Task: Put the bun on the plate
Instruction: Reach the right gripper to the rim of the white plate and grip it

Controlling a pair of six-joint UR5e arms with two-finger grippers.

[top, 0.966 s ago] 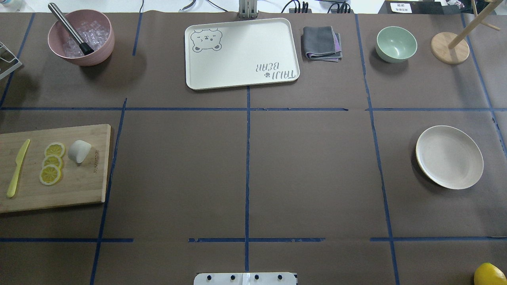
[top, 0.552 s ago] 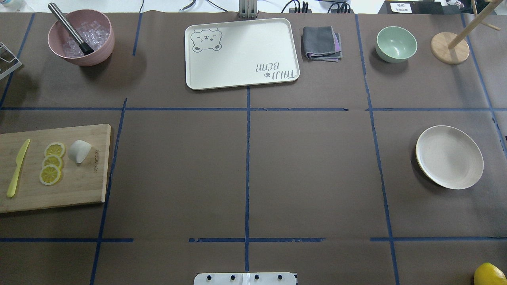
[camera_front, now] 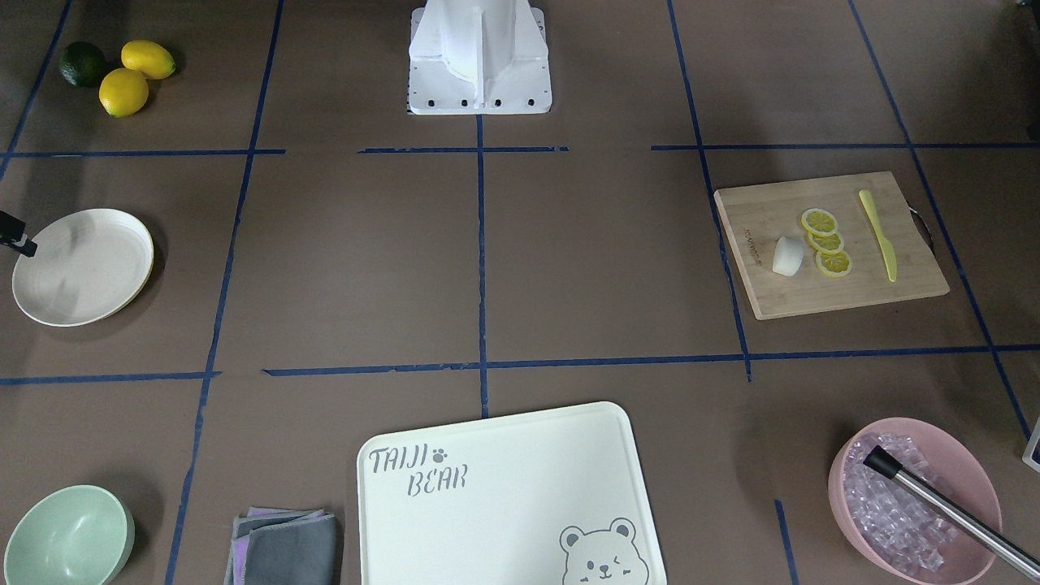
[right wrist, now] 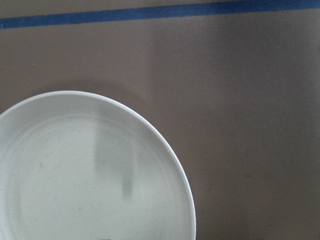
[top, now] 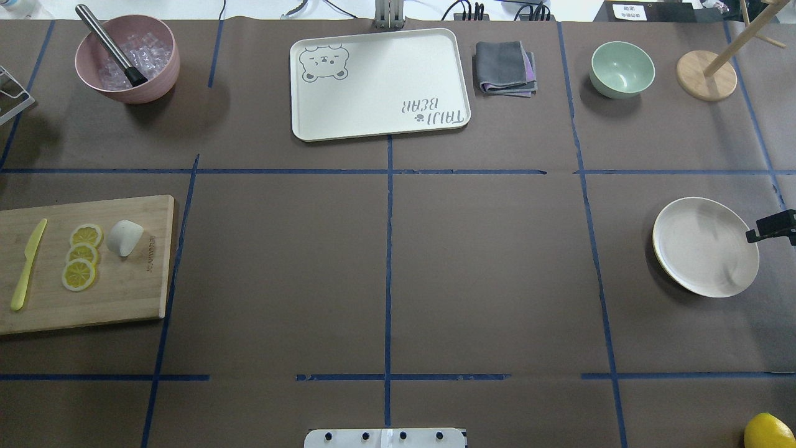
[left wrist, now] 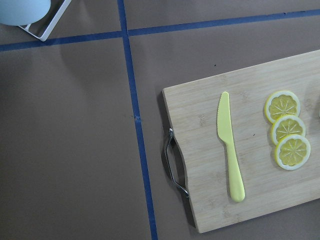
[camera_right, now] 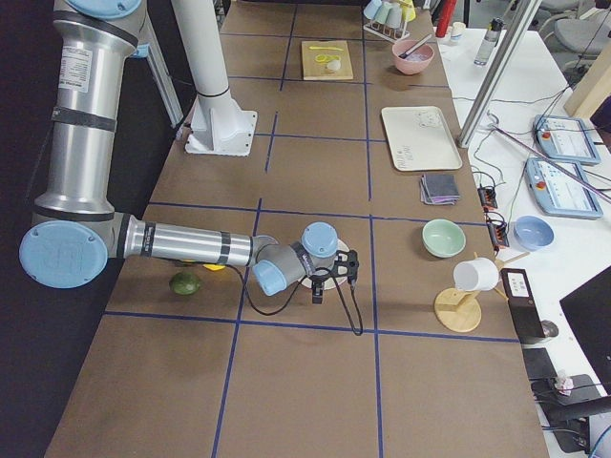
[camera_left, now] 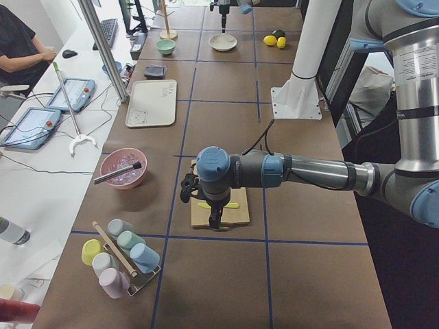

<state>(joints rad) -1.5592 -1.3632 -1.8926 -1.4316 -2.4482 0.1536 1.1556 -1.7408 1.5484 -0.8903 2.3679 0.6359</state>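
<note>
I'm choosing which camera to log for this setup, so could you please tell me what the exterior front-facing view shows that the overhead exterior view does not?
Only the front-facing view shows the lime and both whole lemons beside it; the overhead catches just one lemon at its edge. Only the overhead shows the round-based wooden stand beside the pale green bowl. Both show the bun on the cutting board next to the lemon slices, and the empty plate.

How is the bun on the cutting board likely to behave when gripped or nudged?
The bun looks smooth and rounded, so it may roll or skid on the cutting board if nudged. Being small, it is probably light.
</note>
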